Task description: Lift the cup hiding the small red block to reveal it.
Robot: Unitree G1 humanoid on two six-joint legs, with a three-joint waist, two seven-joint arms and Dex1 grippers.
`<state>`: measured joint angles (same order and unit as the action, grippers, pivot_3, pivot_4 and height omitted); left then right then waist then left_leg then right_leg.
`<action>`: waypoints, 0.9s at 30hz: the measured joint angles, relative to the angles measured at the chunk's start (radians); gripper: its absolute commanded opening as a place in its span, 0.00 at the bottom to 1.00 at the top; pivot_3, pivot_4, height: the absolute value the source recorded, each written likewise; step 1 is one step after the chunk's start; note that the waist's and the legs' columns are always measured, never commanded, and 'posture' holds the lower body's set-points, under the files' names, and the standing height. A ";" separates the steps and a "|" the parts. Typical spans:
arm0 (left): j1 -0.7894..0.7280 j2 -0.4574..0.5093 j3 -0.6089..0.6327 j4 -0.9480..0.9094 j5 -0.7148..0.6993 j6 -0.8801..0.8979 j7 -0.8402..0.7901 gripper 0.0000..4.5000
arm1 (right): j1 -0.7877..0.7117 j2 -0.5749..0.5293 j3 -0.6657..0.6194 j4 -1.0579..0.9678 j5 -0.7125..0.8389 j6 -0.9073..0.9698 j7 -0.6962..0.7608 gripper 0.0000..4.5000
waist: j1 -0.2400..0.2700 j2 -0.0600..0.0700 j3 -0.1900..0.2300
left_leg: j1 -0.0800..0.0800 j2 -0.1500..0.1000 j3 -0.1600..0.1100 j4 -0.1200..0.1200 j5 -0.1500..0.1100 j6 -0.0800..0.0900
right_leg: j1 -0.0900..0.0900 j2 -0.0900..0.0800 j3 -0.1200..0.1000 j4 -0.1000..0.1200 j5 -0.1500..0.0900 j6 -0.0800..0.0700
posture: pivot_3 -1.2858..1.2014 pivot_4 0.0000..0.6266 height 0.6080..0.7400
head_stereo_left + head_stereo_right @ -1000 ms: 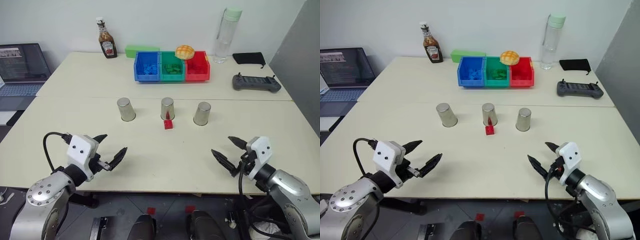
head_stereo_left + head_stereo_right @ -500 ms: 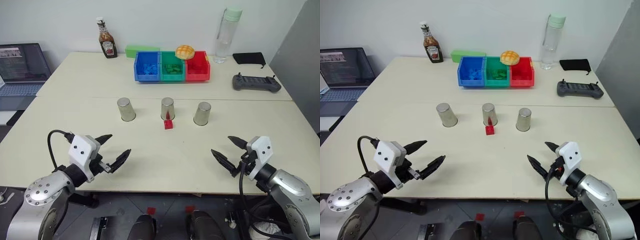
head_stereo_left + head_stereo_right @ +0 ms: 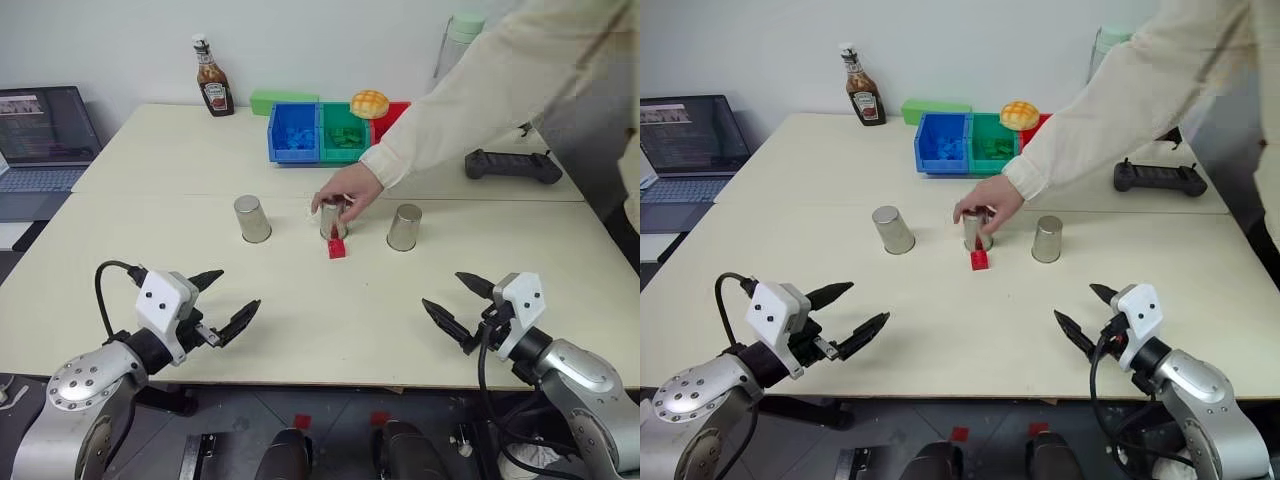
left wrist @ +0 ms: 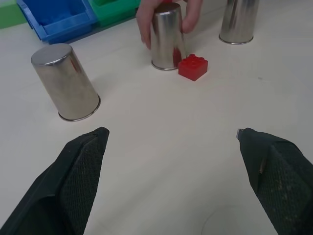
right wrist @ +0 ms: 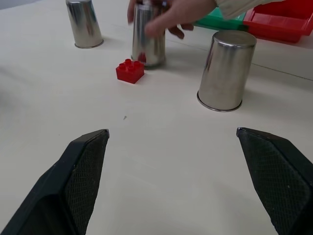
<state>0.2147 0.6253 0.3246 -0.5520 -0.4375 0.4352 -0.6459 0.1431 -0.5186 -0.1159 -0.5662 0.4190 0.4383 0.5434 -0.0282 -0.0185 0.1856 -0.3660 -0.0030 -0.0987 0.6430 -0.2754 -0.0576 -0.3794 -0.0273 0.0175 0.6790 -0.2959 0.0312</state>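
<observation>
Three silver cups stand upside down in a row across the table: left point(image 3: 252, 218), middle point(image 3: 333, 227) and right point(image 3: 404, 227). The small red block point(image 3: 337, 248) lies uncovered just in front of the middle cup. A person's hand point(image 3: 346, 189) reaches in from the right and wraps its fingers around that middle cup. My left gripper point(image 3: 235, 290) hovers open near the table's front edge on the left, and my right gripper point(image 3: 445, 291) hovers open on the right. Both are well short of the cups. The left wrist view has the block point(image 4: 192, 66) beside the gripped cup point(image 4: 167, 41).
Blue point(image 3: 293, 132), green point(image 3: 343, 136) and red point(image 3: 392, 113) bins stand at the back, with a bun point(image 3: 369, 103) on them. A ketchup bottle point(image 3: 212, 78), a laptop point(image 3: 45, 135) and a black controller point(image 3: 510, 165) lie around them. The person's sleeve point(image 3: 480, 95) crosses the back right.
A person's arm has come in from the right and its hand now holds the middle cup. Both grippers stay where they were.
</observation>
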 measured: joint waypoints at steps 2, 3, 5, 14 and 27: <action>0.003 0.000 0.001 0.003 0.000 -0.006 -0.003 1.00 | -0.005 0.000 0.003 -0.001 0.000 0.007 -0.001 0.99 | 0.000 0.000 0.000 | 0.000 0.000 0.000 0.000 0.000 0.000 | 0.000 0.000 0.000 0.000 0.000 0.000 | 0.52 0.24 1.00; 0.005 0.001 0.003 0.003 0.000 -0.008 -0.006 1.00 | -0.006 0.000 0.004 -0.002 0.000 0.008 0.000 0.99 | 0.000 0.000 0.000 | 0.000 0.000 0.000 0.000 0.000 0.000 | 0.000 0.000 0.000 0.000 0.000 0.000 | 0.52 0.24 1.00; 0.014 0.006 0.008 0.004 0.000 -0.011 -0.016 1.00 | -0.006 -0.002 0.009 -0.004 -0.001 0.008 0.002 0.99 | 0.000 0.000 0.000 | 0.000 0.000 0.000 0.000 0.000 0.000 | 0.000 0.000 0.000 0.000 0.000 0.000 | 0.52 0.24 1.00; 0.014 0.007 0.015 0.035 0.001 -0.031 -0.024 1.00 | -0.004 -0.011 0.019 -0.007 -0.002 0.005 0.023 0.99 | 0.000 0.000 0.000 | 0.000 0.000 0.000 0.000 0.000 0.000 | 0.000 0.000 0.000 0.000 0.000 0.000 | 0.52 0.24 1.00; 0.009 0.008 0.015 0.052 0.002 -0.048 -0.043 1.00 | 0.005 -0.011 0.020 0.000 -0.005 -0.012 0.026 0.99 | 0.000 0.000 0.000 | 0.000 0.001 0.000 0.000 0.000 0.000 | 0.000 0.000 0.000 0.000 0.000 0.000 | 0.52 0.24 1.00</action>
<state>0.2239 0.6338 0.3393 -0.5003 -0.4351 0.3872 -0.6885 0.1485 -0.5299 -0.0959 -0.5664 0.4145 0.4266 0.5697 -0.0281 -0.0185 0.1857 -0.3661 -0.0021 -0.0988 0.6427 -0.2754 -0.0576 -0.3795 -0.0274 0.0174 0.6788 -0.2960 0.0312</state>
